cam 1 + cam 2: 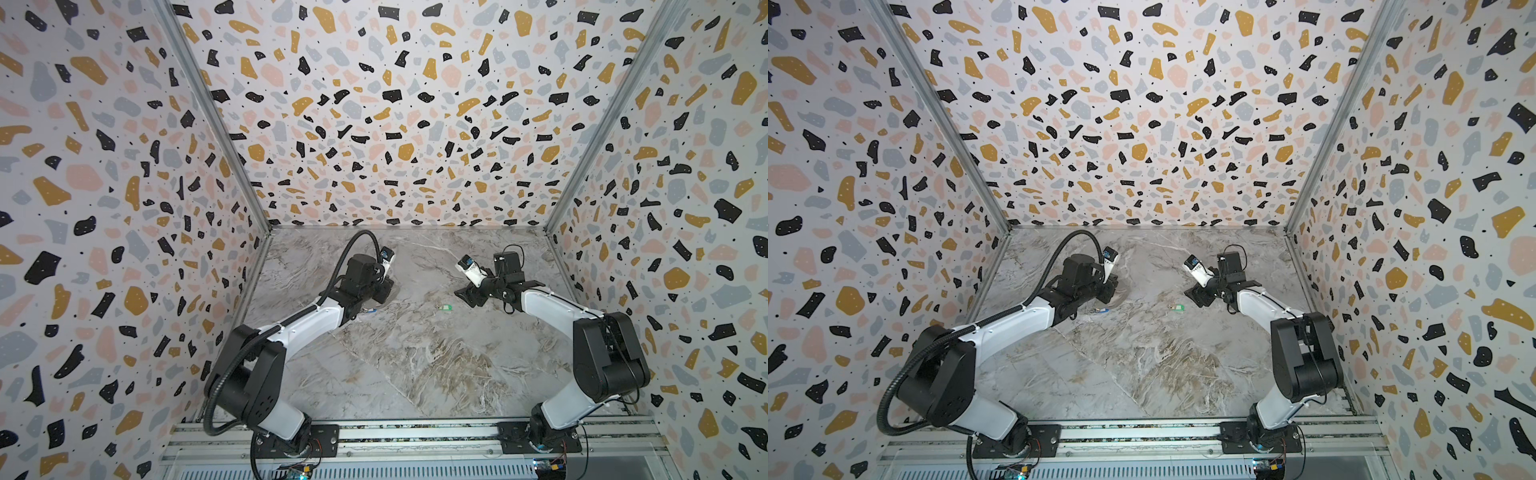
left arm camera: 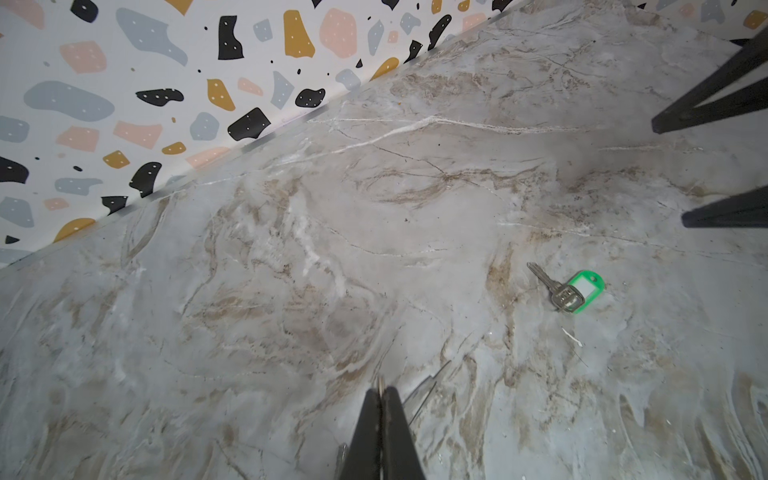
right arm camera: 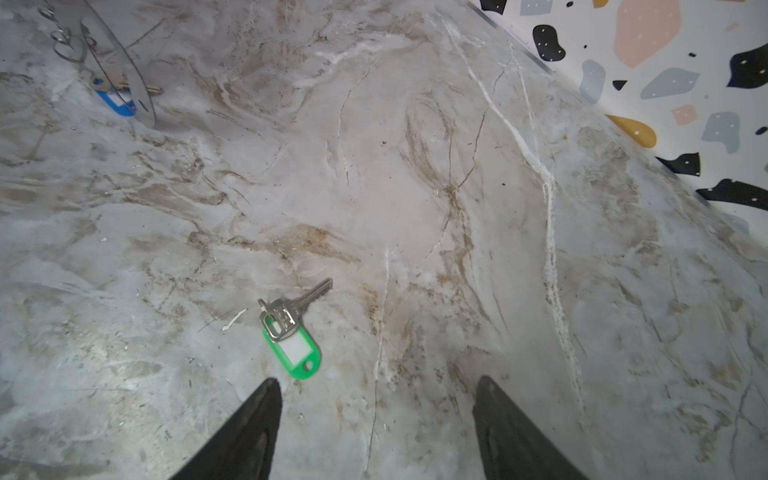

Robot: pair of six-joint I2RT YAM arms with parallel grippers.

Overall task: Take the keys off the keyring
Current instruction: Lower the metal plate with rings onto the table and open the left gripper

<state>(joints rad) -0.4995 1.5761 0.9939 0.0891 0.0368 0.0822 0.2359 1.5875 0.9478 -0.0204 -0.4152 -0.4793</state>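
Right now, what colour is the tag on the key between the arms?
The tag is green with a white centre; right wrist view shows it best.

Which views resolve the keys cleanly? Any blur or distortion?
Both top views: green key is a speck, walls bow from the wide lens. Right wrist: green key sharp, blue key partly behind the see-through keyring. Left wrist: green key sharp, lower corners smeared.
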